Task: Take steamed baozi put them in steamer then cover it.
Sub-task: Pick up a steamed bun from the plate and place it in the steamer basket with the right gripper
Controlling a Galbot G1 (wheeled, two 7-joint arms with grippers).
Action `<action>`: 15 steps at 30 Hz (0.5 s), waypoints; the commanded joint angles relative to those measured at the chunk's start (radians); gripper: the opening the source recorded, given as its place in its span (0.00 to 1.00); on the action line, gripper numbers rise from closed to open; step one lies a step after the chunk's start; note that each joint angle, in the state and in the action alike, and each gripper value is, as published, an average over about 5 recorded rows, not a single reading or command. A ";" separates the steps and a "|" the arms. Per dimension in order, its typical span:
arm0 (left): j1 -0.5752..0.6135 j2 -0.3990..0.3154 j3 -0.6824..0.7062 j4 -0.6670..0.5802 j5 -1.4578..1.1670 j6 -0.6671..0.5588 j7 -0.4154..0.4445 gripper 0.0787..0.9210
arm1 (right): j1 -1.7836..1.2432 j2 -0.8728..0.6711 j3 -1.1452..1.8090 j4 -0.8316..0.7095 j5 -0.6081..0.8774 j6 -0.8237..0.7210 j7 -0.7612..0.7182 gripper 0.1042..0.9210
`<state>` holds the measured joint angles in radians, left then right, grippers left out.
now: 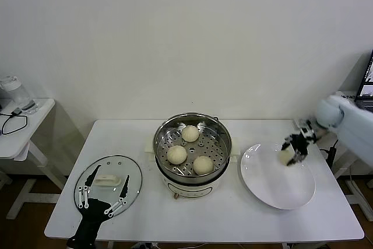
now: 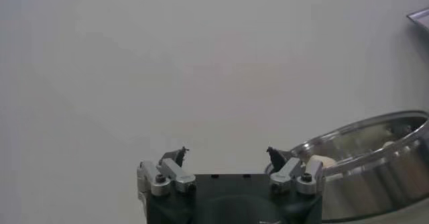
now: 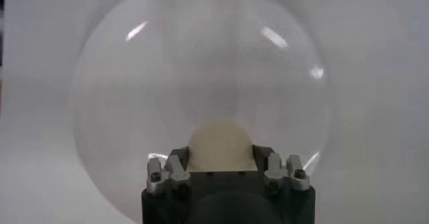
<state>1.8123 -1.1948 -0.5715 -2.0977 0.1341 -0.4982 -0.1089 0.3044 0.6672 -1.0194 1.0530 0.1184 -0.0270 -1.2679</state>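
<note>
Item 1, steamer: round shiny stainless-steel pot with perforated tray floor on a white electric base, standing mid-table. I count three small domed cream-white dough buns on its tray, apart from one another.

Item 2, fourth cream-white bun: over the flat round white plate, to the right of the pot, between the fingers of my right gripper. The right wrist view shows the jaws drawn in against both sides of the bun, so I log it as grasped. I cannot tell whether it is lifted clear of the plate.

Item 3, round clear glass lid with white handle: lying flat on the table left of the pot. My left gripper hovers above it, jaws spread wide, holding nothing.

Progress, by my judgement: three of four buns loaded; the last is gripped but not carried over; the pot is uncovered. Left to do: move this bun across, set it in the free part of the tray, then place the lid.

Surface and room: plain white rectangular table against a bare white wall. A second small white side table with a black cable and a clear jug stands to the left.
</note>
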 commanded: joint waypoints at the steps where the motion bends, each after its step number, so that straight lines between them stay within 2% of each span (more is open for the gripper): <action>1: -0.002 0.001 0.001 -0.009 -0.001 -0.001 0.000 0.88 | 0.480 0.174 -0.318 0.105 0.255 -0.061 -0.136 0.69; 8: -0.006 0.002 0.011 -0.008 -0.001 -0.002 0.000 0.88 | 0.541 0.352 -0.387 0.136 0.391 -0.107 -0.089 0.68; 15: -0.007 0.007 0.006 -0.010 -0.003 -0.002 -0.001 0.88 | 0.514 0.451 -0.426 0.145 0.430 -0.129 -0.044 0.68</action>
<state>1.8048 -1.1918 -0.5628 -2.1072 0.1323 -0.4999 -0.1090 0.7000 0.9345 -1.3217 1.1650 0.4132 -0.1170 -1.3279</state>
